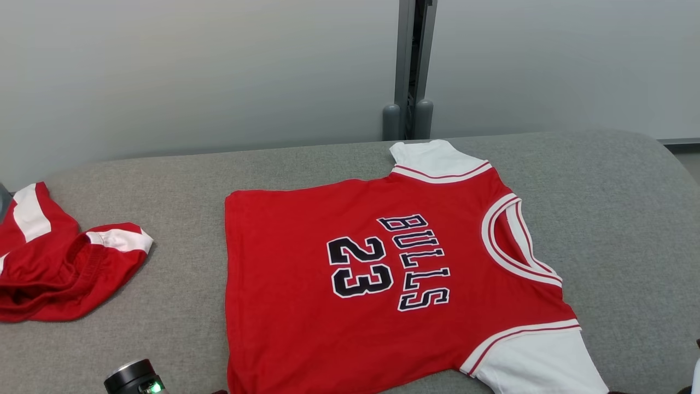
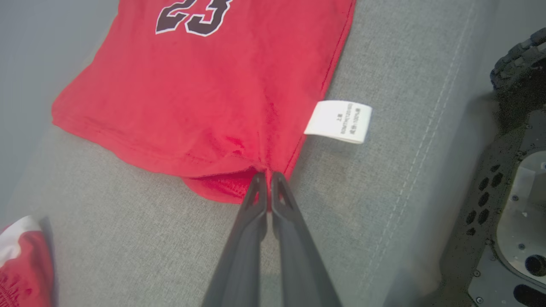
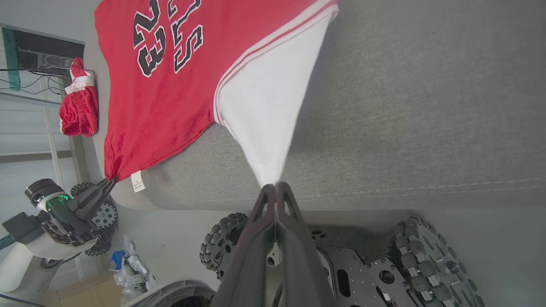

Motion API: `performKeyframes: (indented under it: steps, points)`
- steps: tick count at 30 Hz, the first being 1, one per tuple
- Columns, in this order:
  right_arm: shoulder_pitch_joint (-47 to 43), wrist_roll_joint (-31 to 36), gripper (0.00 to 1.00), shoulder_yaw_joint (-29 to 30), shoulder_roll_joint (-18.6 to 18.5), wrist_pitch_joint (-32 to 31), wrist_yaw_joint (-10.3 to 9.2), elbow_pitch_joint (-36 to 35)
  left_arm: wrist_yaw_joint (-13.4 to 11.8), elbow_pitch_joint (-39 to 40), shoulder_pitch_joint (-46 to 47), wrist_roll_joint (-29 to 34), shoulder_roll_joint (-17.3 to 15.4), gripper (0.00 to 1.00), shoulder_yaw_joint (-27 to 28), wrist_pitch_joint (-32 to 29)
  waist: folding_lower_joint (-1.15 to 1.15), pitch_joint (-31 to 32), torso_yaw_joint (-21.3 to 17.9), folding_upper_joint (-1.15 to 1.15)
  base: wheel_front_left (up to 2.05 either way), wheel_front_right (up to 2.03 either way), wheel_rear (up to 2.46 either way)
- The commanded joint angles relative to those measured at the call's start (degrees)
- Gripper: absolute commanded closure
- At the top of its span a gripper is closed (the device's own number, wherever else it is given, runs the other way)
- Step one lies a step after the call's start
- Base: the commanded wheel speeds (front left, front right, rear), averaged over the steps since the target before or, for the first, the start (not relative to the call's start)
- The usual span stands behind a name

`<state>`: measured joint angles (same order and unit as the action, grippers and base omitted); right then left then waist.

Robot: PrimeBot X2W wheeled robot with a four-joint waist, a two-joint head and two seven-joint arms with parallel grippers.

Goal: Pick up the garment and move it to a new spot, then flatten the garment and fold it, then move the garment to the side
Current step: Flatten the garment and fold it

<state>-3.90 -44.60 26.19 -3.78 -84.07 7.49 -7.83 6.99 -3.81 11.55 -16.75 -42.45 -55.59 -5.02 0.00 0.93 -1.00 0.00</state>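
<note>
Two grippers clamp the jersey (image 1: 355, 273): left gripper (image 2: 267, 175) on the hem corner (image 2: 222, 187) near its care label (image 2: 338, 121), right gripper (image 3: 275, 185) on a sleeve tip (image 3: 268, 162).

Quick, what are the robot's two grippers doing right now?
Left gripper: shut on the jersey, at its bottom corner.
Right gripper: shut on the jersey's white sleeve.

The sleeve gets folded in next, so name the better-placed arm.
Right: the right gripper is shut on the white sleeve of the red Bulls jersey; the left gripper pinches only the hem corner.
</note>
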Motion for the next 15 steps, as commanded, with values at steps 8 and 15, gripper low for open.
performKeyframes:
  steps: [8,15]
  points:
    - [3.9,-0.3,1.0,-0.5,0.7,4.1,0.01,0.7,-0.9,-0.1,0.5,-7.2,2.0,1.0,3.8,0.9,0.0,-2.1,0.4,0.0,0.0,0.0,0.0]
    - [8.2,-0.4,1.0,-1.5,0.7,7.2,0.01,1.7,-0.3,-2.3,3.9,-12.5,3.3,1.0,6.8,2.7,0.0,-4.9,1.0,0.0,0.0,0.0,0.0]
